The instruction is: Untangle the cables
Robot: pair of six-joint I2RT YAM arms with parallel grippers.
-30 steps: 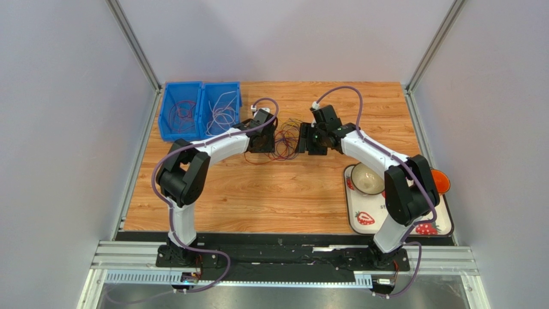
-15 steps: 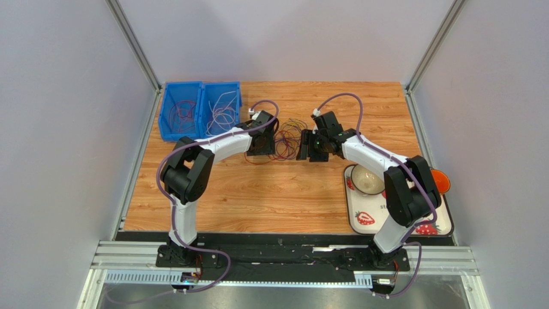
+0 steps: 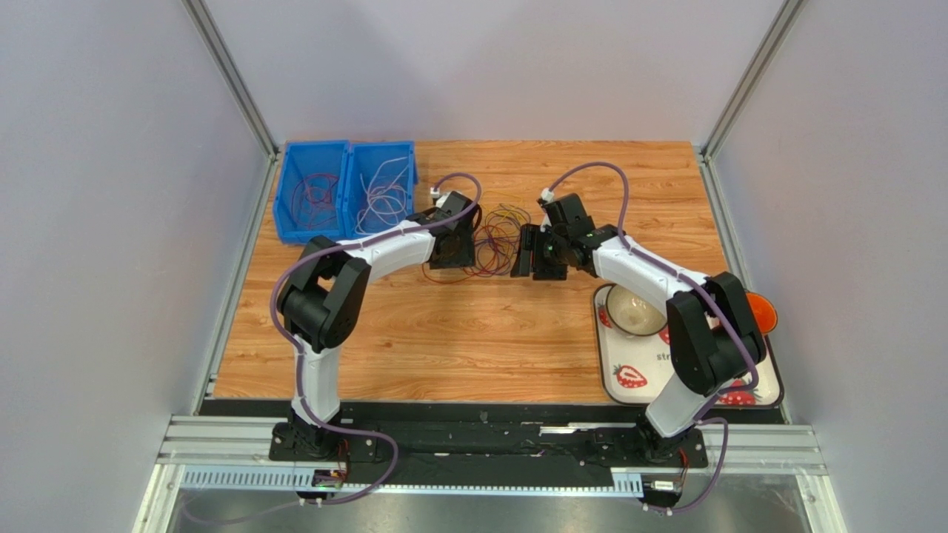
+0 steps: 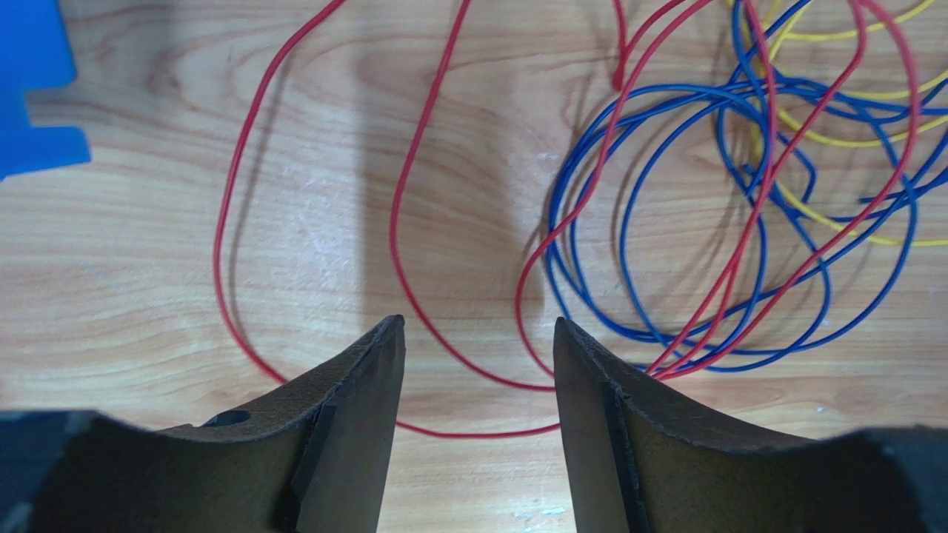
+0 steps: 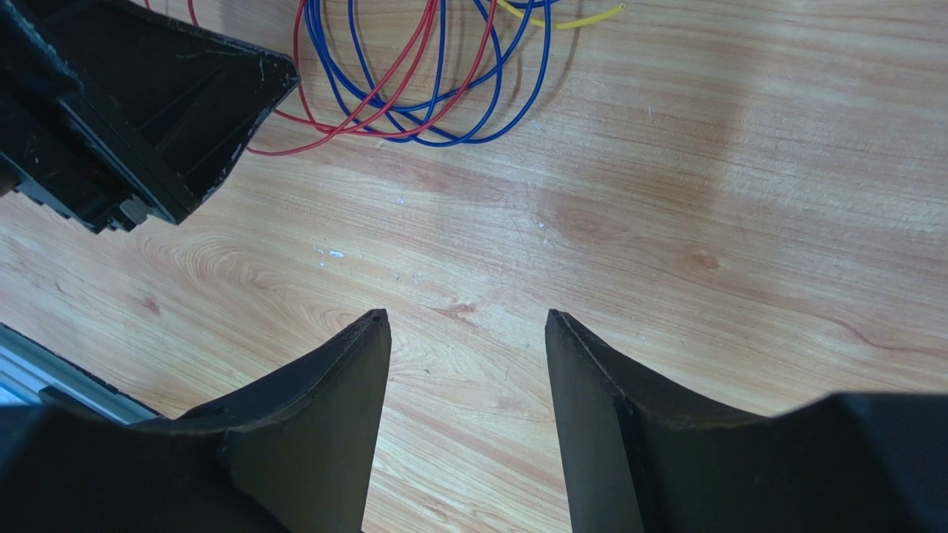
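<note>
A tangle of thin cables [image 3: 496, 237] lies on the wooden table between my two grippers. In the left wrist view I see red loops [image 4: 414, 200], blue loops [image 4: 723, 211] and yellow wire [image 4: 829, 122]. My left gripper [image 4: 476, 333] is open, low over the table, and a red loop runs between its fingers [image 4: 356, 422]. In the top view it [image 3: 458, 247] sits at the tangle's left edge. My right gripper [image 5: 465, 322] is open and empty over bare wood; the blue and red loops [image 5: 423, 89] lie ahead of it. In the top view it [image 3: 525, 253] sits at the tangle's right edge.
Two blue bins [image 3: 345, 189] at the back left hold sorted red and white wires. A strawberry-print tray [image 3: 634, 378] with a bowl [image 3: 634, 309] and an orange item [image 3: 760, 311] stands at the right. The left gripper's body [image 5: 122, 100] shows in the right wrist view.
My right gripper has moved slightly down at the tangle's right edge. The left gripper has shifted very little.
</note>
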